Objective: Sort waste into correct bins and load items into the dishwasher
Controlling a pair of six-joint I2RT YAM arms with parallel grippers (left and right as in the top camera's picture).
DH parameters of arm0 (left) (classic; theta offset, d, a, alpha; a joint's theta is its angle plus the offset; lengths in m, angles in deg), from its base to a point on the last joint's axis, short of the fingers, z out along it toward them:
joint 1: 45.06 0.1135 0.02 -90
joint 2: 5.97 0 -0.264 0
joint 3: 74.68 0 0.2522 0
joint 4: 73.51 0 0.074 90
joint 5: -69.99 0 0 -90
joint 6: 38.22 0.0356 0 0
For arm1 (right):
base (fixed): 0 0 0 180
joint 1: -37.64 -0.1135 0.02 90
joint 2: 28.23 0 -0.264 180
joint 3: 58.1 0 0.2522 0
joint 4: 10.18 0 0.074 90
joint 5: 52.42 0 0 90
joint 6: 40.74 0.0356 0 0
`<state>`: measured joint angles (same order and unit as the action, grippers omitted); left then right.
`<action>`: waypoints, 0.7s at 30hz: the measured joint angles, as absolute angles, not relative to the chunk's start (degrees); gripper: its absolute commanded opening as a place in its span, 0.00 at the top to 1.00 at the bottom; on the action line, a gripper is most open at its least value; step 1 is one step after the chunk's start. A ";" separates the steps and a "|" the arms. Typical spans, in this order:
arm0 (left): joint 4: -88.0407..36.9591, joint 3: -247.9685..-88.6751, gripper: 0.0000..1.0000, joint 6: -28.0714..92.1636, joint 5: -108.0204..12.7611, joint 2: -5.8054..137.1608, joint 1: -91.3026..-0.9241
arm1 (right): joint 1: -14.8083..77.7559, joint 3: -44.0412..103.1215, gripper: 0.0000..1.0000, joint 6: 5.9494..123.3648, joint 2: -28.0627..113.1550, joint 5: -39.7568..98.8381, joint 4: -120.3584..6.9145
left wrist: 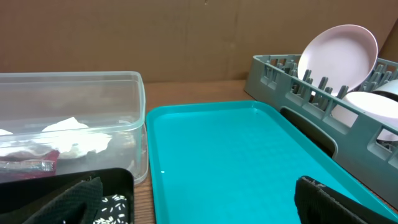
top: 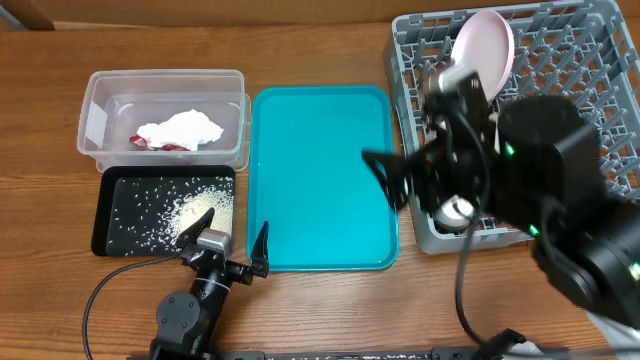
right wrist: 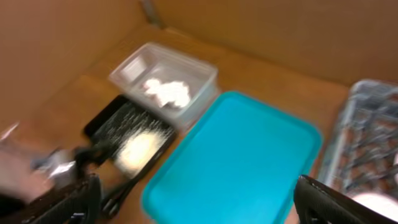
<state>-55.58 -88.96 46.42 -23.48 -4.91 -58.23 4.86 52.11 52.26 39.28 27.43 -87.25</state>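
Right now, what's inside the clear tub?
A crumpled white napkin lies in the tub, with a red wrapper poking out from beneath it. The napkin covers part of the wrapper, so anything else underneath cannot be seen.

Both arms are black. The left arm [top: 190, 312] is slim with round joints, it has a grey metal part [top: 212, 240] at the left gripper [top: 232, 245], and a thin cable [top: 100, 285] loops from it. The right arm [top: 545, 160] looks bulky and blurred, with small green lights [top: 508, 151] and a second cable [top: 461, 290]. The fingers [left wrist: 329, 202] are dark and textured.
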 measured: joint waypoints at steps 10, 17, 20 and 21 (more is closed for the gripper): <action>-55.58 -88.96 0.00 46.42 -23.48 -4.91 -58.23 | 7.16 51.87 0.00 52.29 29.05 28.79 -97.80; -55.60 -88.96 0.00 46.44 -23.48 -4.91 -58.23 | 11.09 49.53 0.00 52.24 14.51 38.14 -93.78; -55.63 -88.96 0.00 46.42 -23.46 -4.91 -58.23 | 17.15 42.45 0.00 52.26 9.55 40.09 -88.03; -55.56 -88.96 0.00 46.42 -23.46 -4.91 -58.23 | 19.49 39.12 0.00 52.22 8.02 40.52 -86.57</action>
